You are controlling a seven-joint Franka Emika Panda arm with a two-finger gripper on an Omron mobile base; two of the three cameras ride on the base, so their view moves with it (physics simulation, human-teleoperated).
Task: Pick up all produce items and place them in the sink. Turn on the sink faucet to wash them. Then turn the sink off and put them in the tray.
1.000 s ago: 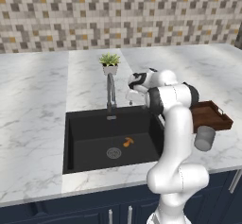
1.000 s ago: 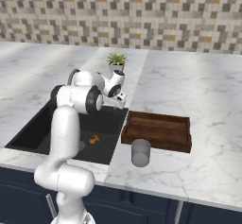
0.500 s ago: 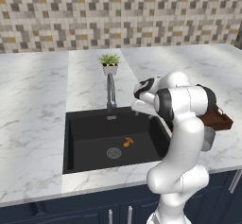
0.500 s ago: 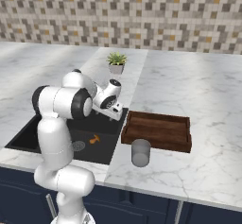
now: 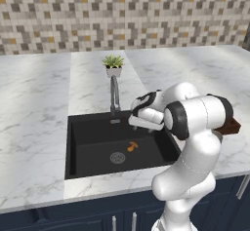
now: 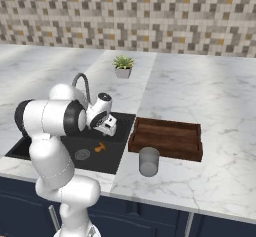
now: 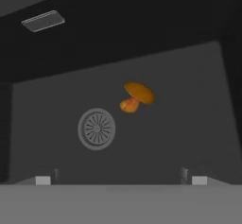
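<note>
We find the mushroom (image 7: 136, 96) lying on the floor of the sink (image 5: 88, 127), just beside the round drain (image 7: 96, 128) and apart from it. The tool (image 7: 120, 179) hangs over the basin with its jaws spread wide, gripping nothing; the mushroom sits ahead of it, untouched. The faucet (image 5: 114, 98) stands at the sink's back edge. On the marble surface (image 6: 215, 111), the tray (image 6: 167, 138) lies right of the sink, with a grey cup (image 6: 149, 161) just in front of it.
</note>
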